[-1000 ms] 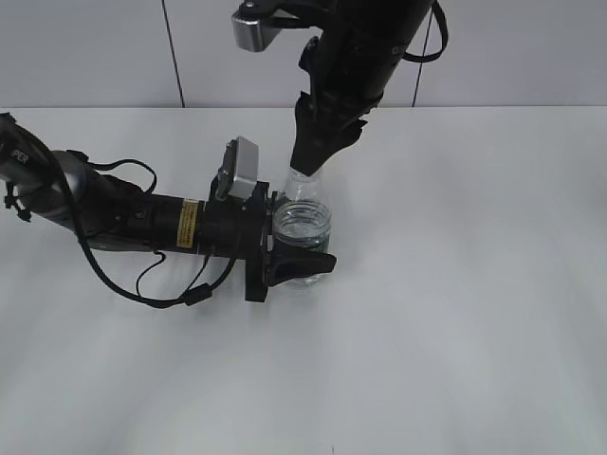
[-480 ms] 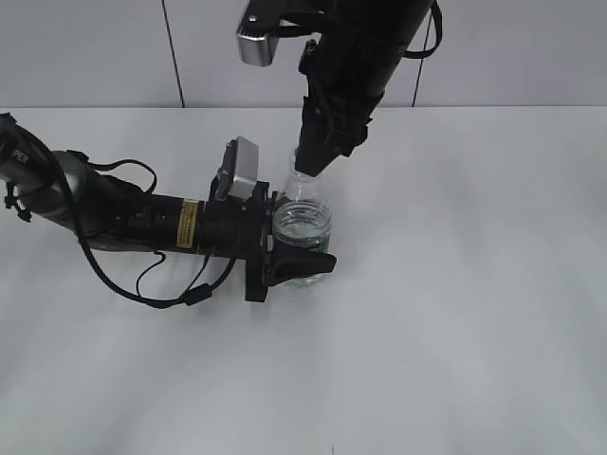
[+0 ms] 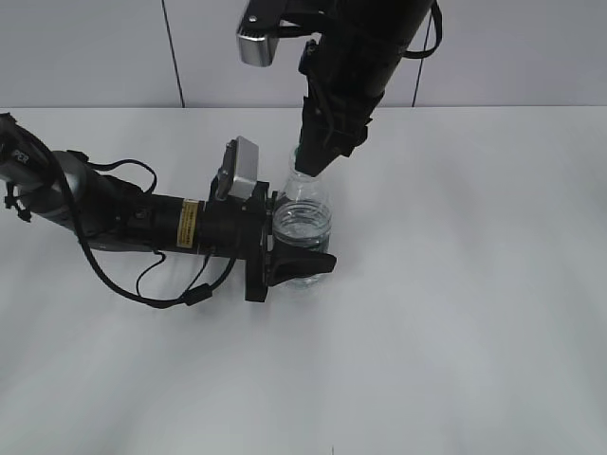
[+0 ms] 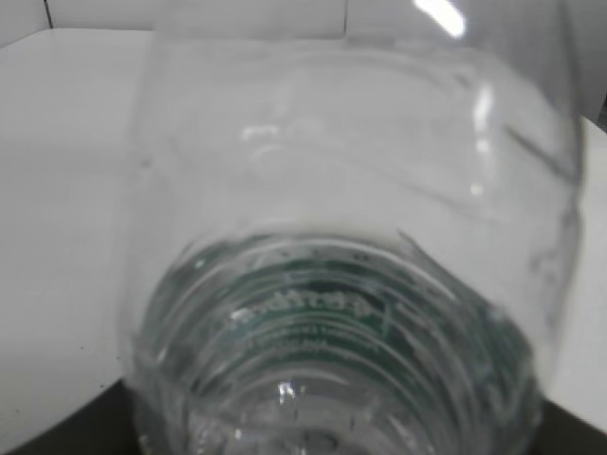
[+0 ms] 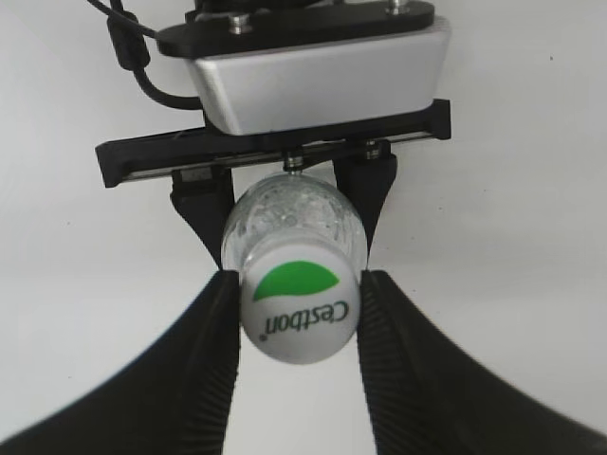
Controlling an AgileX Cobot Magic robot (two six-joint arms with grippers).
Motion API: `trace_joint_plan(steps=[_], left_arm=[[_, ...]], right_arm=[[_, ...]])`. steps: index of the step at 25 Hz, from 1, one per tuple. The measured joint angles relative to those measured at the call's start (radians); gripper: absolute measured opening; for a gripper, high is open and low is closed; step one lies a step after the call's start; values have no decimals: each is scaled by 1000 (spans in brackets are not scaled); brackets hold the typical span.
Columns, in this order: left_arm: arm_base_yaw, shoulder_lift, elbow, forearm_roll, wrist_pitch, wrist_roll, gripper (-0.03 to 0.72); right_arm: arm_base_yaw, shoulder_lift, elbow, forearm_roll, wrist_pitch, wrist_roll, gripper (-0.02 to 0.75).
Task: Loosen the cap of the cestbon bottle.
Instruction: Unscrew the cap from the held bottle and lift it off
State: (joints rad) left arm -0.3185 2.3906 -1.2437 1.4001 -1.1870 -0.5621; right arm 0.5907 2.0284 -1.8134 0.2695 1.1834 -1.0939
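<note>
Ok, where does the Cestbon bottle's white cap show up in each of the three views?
Exterior view: the cap is hidden inside the right gripper, just above the bottle at upper centre.
Left wrist view: not in the picture; only the bottle's clear body fills the frame.
Right wrist view: the cap sits at centre, clamped between the right gripper's fingers.
Shared landmark: the bottle itself, held low down by the left gripper.

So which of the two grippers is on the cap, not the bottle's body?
The right gripper, reaching down from above, clamps the white cap; the left gripper grips the cestbon bottle sideways.
</note>
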Motion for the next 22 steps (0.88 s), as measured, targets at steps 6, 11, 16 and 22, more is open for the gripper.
trace_joint_plan(steps=[6, 11, 16, 22], left_arm=[[0, 0, 0, -2, -1, -3, 412], [0, 0, 0, 0, -4, -9, 412], [0, 0, 0, 0, -4, -12, 412], [0, 0, 0, 0, -4, -14, 412]], right_arm=[[0, 0, 0, -7, -1, -2, 314], [0, 8, 7, -33, 18, -3, 354], [0, 10, 7, -34, 23, -2, 414], [0, -6, 7, -29, 26, 65, 456]])
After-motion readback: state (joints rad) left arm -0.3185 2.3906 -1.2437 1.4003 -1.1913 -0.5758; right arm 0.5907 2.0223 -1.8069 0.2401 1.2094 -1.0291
